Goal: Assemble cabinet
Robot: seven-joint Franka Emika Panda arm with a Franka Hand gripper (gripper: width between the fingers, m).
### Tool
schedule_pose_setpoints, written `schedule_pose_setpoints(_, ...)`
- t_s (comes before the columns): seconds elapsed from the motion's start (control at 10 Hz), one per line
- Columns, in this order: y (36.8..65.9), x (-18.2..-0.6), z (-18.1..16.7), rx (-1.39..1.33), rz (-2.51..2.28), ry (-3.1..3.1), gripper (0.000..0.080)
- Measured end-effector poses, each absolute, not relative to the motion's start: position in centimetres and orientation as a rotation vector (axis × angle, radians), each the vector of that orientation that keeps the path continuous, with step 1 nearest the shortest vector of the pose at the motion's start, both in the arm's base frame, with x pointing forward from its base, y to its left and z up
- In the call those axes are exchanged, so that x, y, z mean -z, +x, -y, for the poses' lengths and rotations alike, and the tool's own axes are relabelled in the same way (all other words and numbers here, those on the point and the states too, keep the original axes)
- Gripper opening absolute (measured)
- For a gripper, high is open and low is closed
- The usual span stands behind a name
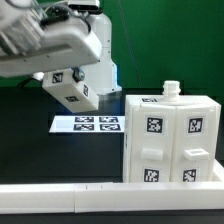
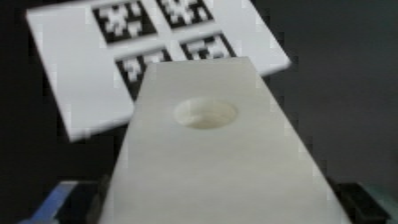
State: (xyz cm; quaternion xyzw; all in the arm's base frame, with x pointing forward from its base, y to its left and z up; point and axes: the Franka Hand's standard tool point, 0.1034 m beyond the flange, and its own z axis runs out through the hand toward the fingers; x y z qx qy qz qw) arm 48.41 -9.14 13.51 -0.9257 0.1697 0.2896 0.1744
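Seemingly near done: cabinet body (image 1: 170,140) stands upright at 4 o'clock in the exterior view, front panels on, knob (image 1: 170,88) on top. Gripper (image 2: 214,198) at 10 o'clock pinches a loose panel piece (image 1: 68,95) in the air near the marker board (image 1: 90,123), well apart from the body; not yet fitted.

Over the remote feed I see the marker board (image 1: 88,123) lying flat on the black bench (image 1: 30,150), tags facing up. A long plain white rail (image 1: 90,196) runs across the front, and a green backdrop (image 1: 170,40) sits behind it all.
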Motion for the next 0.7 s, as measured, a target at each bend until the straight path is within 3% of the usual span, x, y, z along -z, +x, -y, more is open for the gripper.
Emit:
schedule_pose_setpoints(0.1,50.6,-15.3,8.7,-0.695,-0.426,-2.706,0.056)
schedule_pose_setpoints(0.5,50.9,-14.4,9.3,-0.344,-0.463,-2.83,0.056)
schedule_pose_setpoints(0.7,54.0,-14.3,9.5,-0.118,-0.436,-2.915,0.056)
